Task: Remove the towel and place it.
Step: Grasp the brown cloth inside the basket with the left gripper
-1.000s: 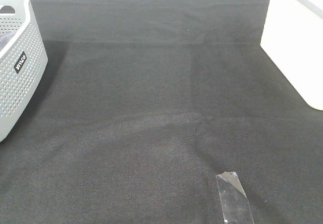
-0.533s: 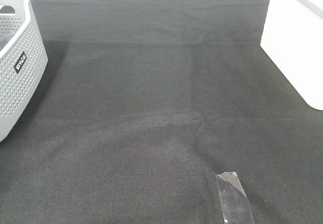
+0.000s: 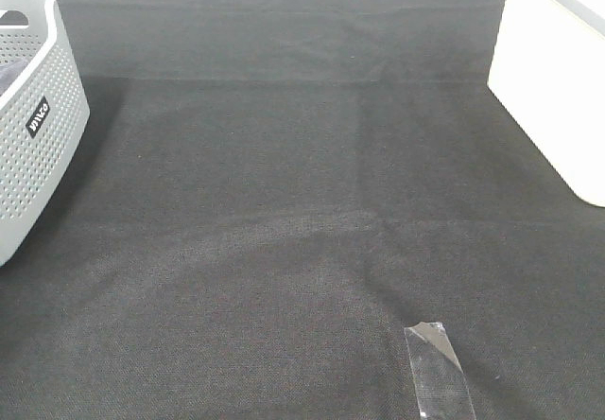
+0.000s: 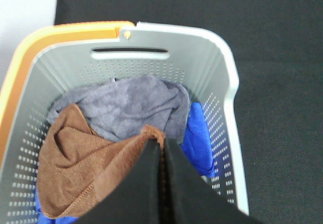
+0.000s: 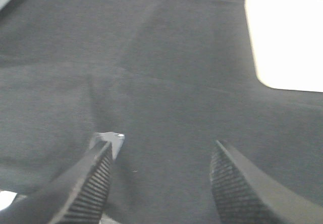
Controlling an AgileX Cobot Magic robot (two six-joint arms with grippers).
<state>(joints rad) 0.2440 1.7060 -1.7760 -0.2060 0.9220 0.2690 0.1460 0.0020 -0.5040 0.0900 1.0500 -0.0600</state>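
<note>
Here the towel [image 4: 70, 168] lies crumpled in the basket [image 4: 212, 67], axis unclear.

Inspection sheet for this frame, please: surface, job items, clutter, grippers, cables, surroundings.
Surface: black table cloth, lightly creased.
Job's things: brown towel bunched in the grey perforated basket.
Clutter: grey cloth and blue cloth in the same basket; clear tape strip on the table cloth.
Grippers: left gripper shut on a towel fold; right gripper open above the table cloth.
Cables: nothing seen.
Surroundings: white panel at the table's right edge.
</note>
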